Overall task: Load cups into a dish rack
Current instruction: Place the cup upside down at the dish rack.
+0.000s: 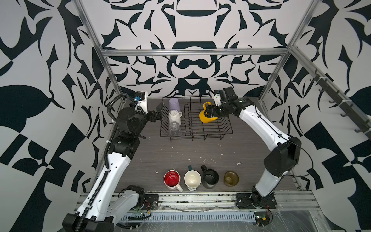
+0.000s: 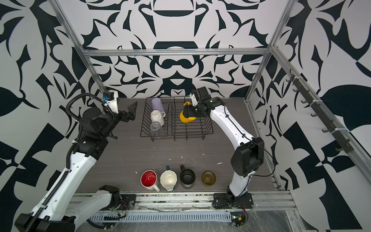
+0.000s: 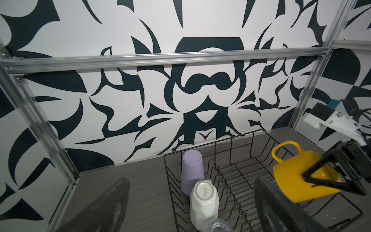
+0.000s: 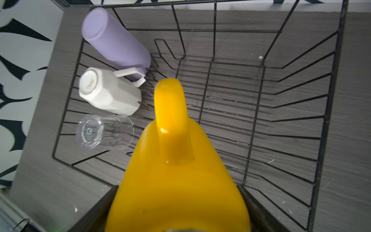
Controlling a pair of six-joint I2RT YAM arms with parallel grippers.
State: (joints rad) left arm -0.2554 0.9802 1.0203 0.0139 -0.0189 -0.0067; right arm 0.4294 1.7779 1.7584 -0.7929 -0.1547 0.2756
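Note:
My right gripper [image 1: 208, 113] is shut on the yellow mug [image 1: 203, 118], holding it tilted over the right half of the black wire dish rack [image 1: 220, 133]. In the right wrist view the yellow mug [image 4: 176, 180] fills the space between both fingers, handle pointing away. Along the rack's left side lie the lilac tumbler [image 1: 174, 104], the white faceted mug [image 1: 174, 117] and the clear glass [image 1: 175, 128], bottoms up. My left gripper [image 1: 157, 114] stands open and holds nothing, just outside the rack's left wall.
Near the table's front edge a row of upright cups stands: red-inside white mug [image 1: 172, 178], teal cream-inside mug [image 1: 192, 179], black mug [image 1: 210, 177], olive-brown cup [image 1: 231, 178]. Aluminium frame posts [image 1: 112, 80] flank the table's back corners.

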